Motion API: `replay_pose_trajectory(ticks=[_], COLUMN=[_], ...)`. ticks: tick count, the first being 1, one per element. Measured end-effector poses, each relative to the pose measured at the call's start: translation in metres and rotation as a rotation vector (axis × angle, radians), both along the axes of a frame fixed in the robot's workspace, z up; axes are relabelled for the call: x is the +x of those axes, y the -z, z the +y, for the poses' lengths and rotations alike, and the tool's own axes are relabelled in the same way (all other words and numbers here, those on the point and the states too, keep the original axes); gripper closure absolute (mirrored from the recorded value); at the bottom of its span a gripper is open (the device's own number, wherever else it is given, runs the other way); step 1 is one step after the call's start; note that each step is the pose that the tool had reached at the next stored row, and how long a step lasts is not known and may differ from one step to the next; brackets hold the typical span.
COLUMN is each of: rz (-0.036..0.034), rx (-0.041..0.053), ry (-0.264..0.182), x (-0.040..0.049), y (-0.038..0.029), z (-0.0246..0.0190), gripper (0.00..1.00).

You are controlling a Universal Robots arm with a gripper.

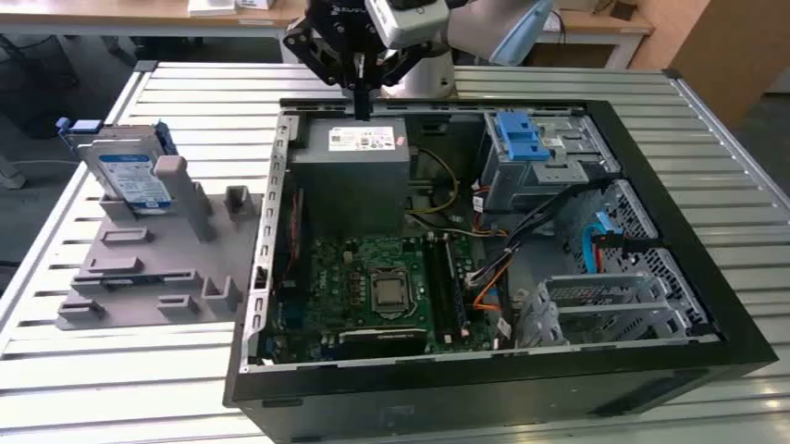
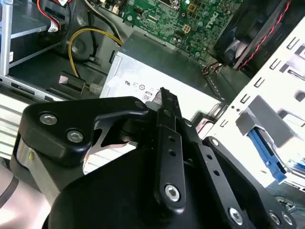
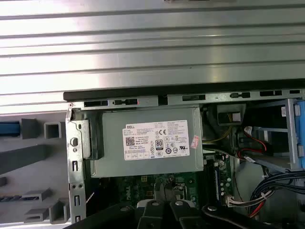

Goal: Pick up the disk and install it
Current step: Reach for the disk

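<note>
Slatted metal table (image 1: 185,83) carries an open black computer case (image 1: 494,407) and, at the exterior view's left, a grey holder (image 1: 136,268). The disk (image 1: 131,174), silver-grey with a white-and-blue label and blue carrier, stands upright in that holder. The gripper (image 1: 362,109) hangs above the case's power-supply box (image 1: 351,176), jaws together and empty, well apart from the disk.

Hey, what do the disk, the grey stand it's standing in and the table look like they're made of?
The disk: silver-grey metal, by its dull shine, under a glossy, paper-like label. Its blue carrier looks like moulded plastic. The grey stand: matte, uniform and blocky, so probably plastic. The table: ribbed slats with a brushed sheen, likely aluminium.
</note>
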State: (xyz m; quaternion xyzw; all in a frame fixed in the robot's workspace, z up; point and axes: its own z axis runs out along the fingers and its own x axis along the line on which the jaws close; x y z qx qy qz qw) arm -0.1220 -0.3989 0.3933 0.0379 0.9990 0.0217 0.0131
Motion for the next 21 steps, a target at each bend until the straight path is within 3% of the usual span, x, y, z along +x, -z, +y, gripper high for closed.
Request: replay_pose_trajectory(ticks=[21], rz=[-0.0001], rx=[0.0000], ry=[0.000], x=[-0.0058], y=[0.0002], z=[0.0000], gripper=[0.89])
